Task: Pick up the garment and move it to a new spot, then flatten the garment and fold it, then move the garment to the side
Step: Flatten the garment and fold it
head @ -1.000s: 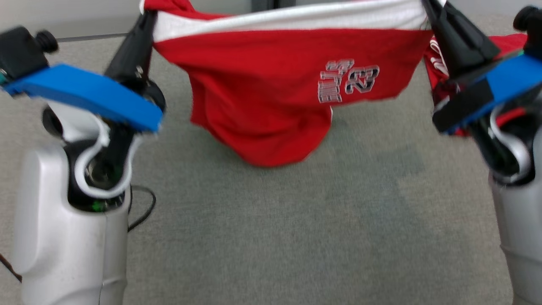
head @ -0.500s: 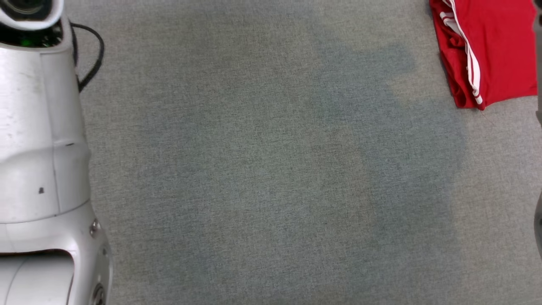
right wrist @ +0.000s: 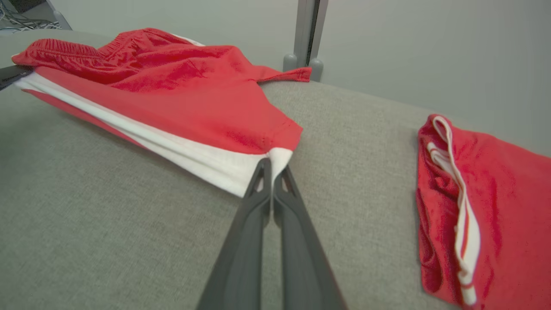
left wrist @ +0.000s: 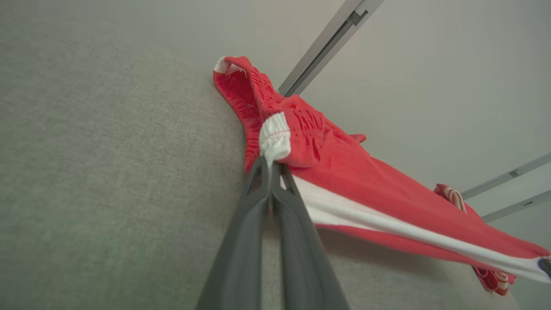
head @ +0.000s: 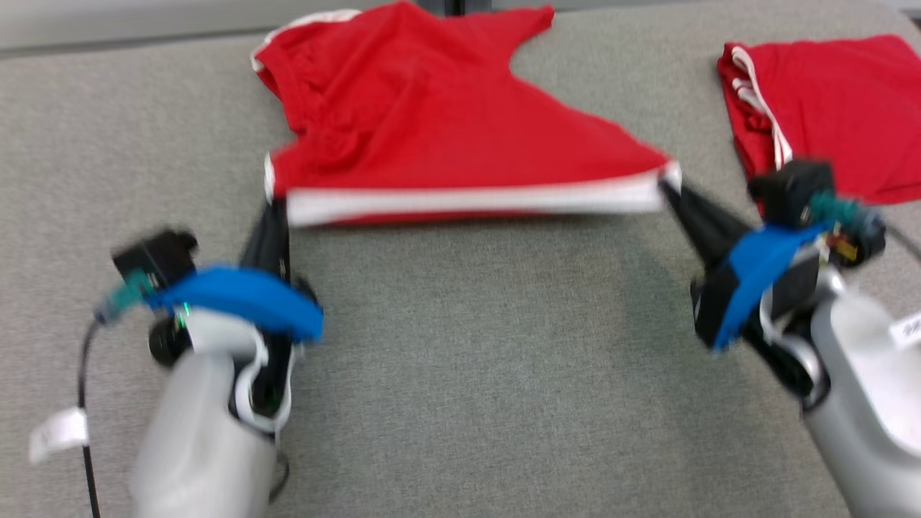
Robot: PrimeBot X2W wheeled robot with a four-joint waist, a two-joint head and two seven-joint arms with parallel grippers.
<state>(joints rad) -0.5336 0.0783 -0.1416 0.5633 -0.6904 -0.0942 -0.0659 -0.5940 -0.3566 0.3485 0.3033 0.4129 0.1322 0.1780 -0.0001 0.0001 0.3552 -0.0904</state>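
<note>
A red garment [head: 446, 137] with a white side band lies spread over the far middle of the grey table, its near white edge stretched taut and slightly raised between my grippers. My left gripper [head: 277, 208] is shut on the band's left corner, where the white fabric bunches above the fingertips [left wrist: 270, 162]. My right gripper [head: 665, 183] is shut on the band's right corner [right wrist: 272, 162]. The garment [right wrist: 172, 86] sags onto the table behind the held edge, and its far part is wrinkled.
A second red garment [head: 827, 115] with white stripes lies folded at the table's far right, close to my right arm. Grey table surface [head: 489, 360] runs open between the arms. A grey wall with a metal post [right wrist: 306, 34] stands behind the table.
The head camera has swung between frames. The garment hung high in the air between my grippers a second ago; now it lies lowered on the table with its near edge still held.
</note>
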